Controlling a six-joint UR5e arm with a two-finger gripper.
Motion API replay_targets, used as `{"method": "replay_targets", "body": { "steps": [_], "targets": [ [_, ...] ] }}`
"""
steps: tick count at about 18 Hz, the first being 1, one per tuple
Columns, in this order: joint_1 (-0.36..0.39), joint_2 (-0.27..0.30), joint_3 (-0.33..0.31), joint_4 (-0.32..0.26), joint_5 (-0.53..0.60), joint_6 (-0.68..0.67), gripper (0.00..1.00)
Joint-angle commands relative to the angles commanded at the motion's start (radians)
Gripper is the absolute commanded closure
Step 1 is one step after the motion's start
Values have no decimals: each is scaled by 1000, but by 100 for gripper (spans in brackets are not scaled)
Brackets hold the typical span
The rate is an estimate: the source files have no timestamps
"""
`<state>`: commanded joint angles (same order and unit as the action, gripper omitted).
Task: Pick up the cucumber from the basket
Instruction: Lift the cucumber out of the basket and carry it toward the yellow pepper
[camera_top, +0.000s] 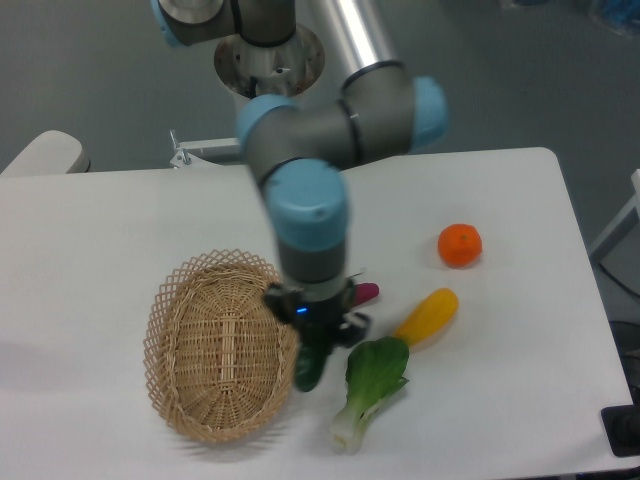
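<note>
The light tan wicker basket lies at the front left of the white table, and its inside looks empty. My gripper points straight down just past the basket's right rim. It is shut on the dark green cucumber, which lies level across the fingers, its near end pointing to the front. The cucumber's near end is level with the outside of the basket's rim. The gripper hides the cucumber's far part.
A bok choy lies just right of the cucumber. A yellow oblong vegetable and an orange lie further right. The tip of a purple vegetable shows behind the gripper. The arm's base stands at the table's back edge.
</note>
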<state>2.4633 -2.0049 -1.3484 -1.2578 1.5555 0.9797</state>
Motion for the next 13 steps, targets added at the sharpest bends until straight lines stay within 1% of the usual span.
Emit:
{"method": "replay_targets", "body": {
  "steps": [6,9,11,13],
  "targets": [
    [146,0,0,-9,2,305,79],
    [193,-2,0,-11,0,434,79],
    [212,-3,0,-12,2,482,79],
    [213,-9,2,-12,3,482,79]
  ]
}}
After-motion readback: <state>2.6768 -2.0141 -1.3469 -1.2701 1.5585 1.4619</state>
